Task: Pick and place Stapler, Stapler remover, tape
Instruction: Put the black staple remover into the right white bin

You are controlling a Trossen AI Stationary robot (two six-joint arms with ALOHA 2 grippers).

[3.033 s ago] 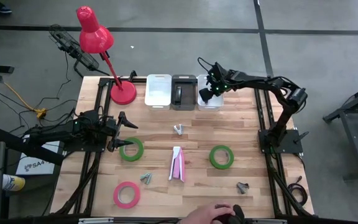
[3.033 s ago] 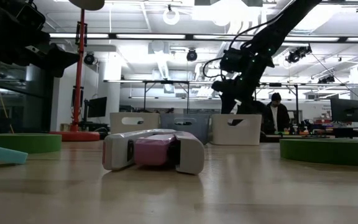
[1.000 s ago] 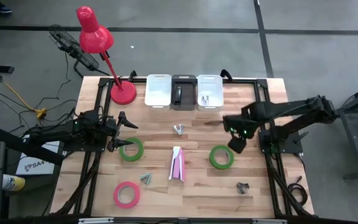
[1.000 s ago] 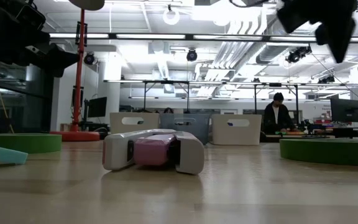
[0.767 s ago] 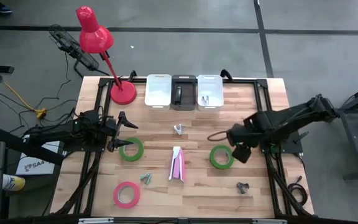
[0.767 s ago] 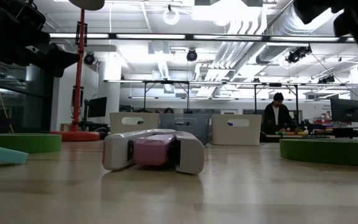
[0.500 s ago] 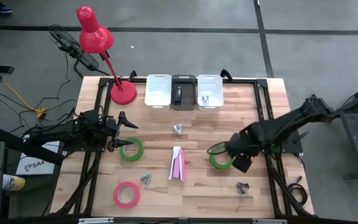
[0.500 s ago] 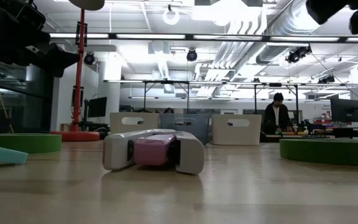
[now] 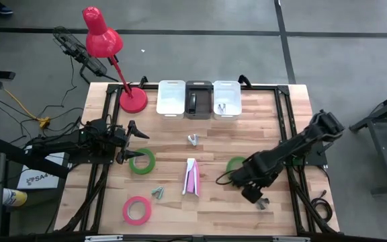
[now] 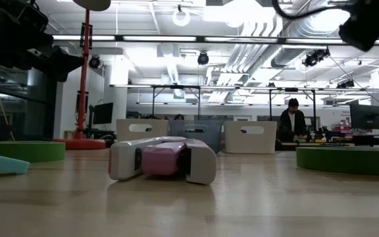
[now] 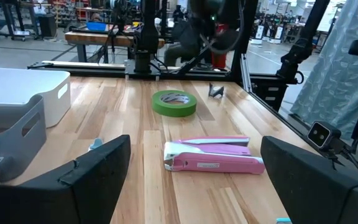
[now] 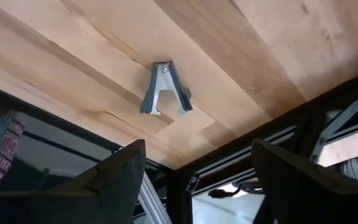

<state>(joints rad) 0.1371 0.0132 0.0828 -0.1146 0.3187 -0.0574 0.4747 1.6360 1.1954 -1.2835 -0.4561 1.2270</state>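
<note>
My right gripper (image 12: 197, 186) is open and points down at a grey stapler remover (image 12: 165, 90) lying flat near the table's near right corner (image 9: 263, 204), a little short of it and not touching. The pink-and-white stapler (image 9: 191, 177) lies mid-table. One green tape roll (image 9: 237, 164) lies flat, partly under my right arm. Another green roll (image 9: 142, 161) lies by my open left gripper (image 9: 132, 141), which waits at the left. A pink roll (image 9: 136, 210) lies near left.
Three bins stand in a row at the far edge: white (image 9: 171, 99), dark (image 9: 199, 99), white (image 9: 226, 99). A red desk lamp (image 9: 132, 99) stands far left. Two more stapler removers lie on the wood (image 9: 192, 139) (image 9: 158, 192). The table's near edge lies close to my right gripper.
My right gripper has swung from beside the right green tape roll toward the table's near edge, tipping to point more steeply down, and now hangs over the stapler remover at the near right. Nothing on the table has moved.
</note>
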